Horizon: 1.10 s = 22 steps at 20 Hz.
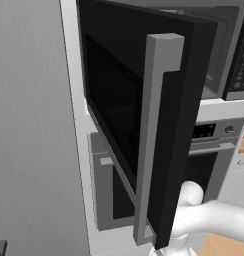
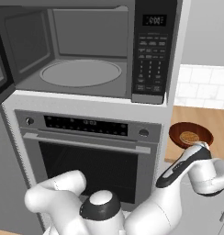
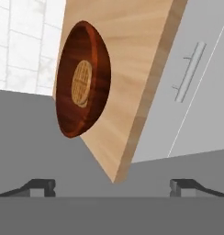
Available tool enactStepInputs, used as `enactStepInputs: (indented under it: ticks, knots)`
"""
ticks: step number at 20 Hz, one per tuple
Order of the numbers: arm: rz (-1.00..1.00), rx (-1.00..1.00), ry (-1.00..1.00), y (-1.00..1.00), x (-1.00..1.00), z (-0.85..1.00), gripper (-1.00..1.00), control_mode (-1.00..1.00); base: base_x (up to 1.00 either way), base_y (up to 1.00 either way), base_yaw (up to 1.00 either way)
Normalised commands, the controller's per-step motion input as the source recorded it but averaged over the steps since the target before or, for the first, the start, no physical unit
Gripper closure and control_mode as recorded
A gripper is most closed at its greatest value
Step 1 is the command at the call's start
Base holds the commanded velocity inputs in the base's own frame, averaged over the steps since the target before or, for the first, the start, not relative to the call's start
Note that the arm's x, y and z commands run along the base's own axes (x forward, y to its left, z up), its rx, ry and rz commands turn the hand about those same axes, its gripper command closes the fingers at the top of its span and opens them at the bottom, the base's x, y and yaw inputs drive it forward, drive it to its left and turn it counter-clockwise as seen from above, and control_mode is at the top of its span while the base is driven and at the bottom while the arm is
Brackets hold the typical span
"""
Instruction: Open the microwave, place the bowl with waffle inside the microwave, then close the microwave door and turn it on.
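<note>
Fingertips (image 3: 38, 186) spread wide, gripper (image 3: 114, 186) empty — microwave door (image 1: 144, 125) already open; bowl (image 3: 81, 80) with waffle (image 3: 81, 83) still on counter (image 3: 132, 69), everything else left.

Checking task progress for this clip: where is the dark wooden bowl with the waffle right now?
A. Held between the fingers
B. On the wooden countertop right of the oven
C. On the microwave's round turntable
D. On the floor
B: the dark wooden bowl with the waffle sits on the light wooden countertop, while the open black microwave holds just its turntable.
</note>
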Motion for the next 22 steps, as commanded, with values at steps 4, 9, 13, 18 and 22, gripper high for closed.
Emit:
enactStepInputs:
  ticks: [4,9,13,18,22]
  knots:
    - [-0.26,0.03,0.02,0.00,0.29,-0.14,-1.00,-1.00,0.00,0.00,0.00]
    - [-0.25,0.00,0.03,0.00,0.30,-0.12,-1.00,-1.00,0.00,0.00,0.00]
    - [-0.05,0.00,0.00,0.00,0.32,-0.04,-1.00,-1.00,0.00,0.00,0.00]
    - [0.00,0.00,0.01,-0.03,0.33,0.00,-1.00,-1.00,0.00,0.00,0.00]
    - [0.05,0.00,0.03,-0.22,0.38,0.00,-1.00,-1.00,0.00,0.00,0.00]
